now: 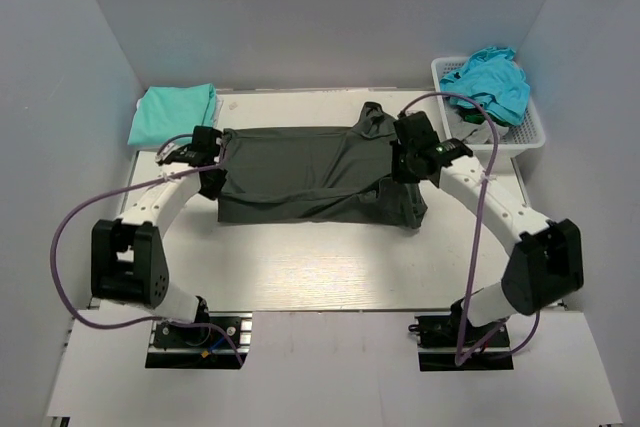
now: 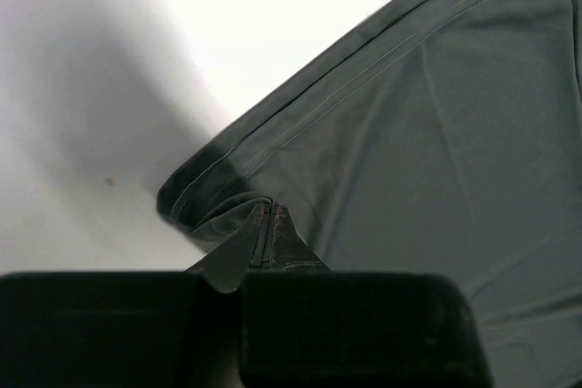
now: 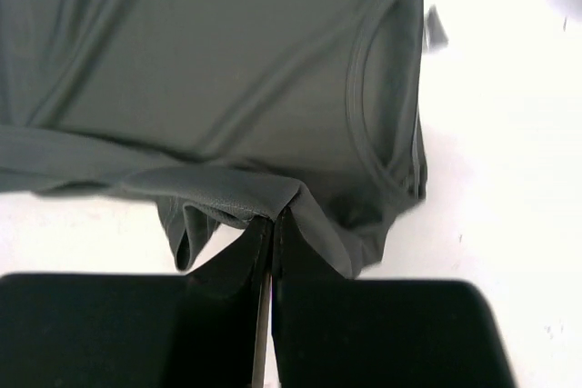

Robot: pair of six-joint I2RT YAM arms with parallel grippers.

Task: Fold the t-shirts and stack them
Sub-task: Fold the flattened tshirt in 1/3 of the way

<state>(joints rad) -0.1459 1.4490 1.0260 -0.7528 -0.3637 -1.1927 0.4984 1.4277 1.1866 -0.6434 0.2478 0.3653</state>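
Note:
A dark charcoal t-shirt [image 1: 315, 175] lies spread across the middle of the table, its neck end to the right. My left gripper [image 1: 212, 169] is shut on its hemmed left corner [image 2: 218, 197]; the pinched cloth bunches at the gripper [image 2: 271, 209]. My right gripper [image 1: 408, 165] is shut on a fold of the same shirt near the collar [image 3: 382, 115], where cloth drapes over the gripper [image 3: 275, 213]. A mint-green t-shirt [image 1: 172, 113] lies folded at the back left. A turquoise t-shirt [image 1: 490, 82] is heaped in the basket.
The white lattice basket [image 1: 535, 132] stands at the back right corner, close behind my right arm. White walls close in the table on the left, back and right. Purple cables loop off both arms.

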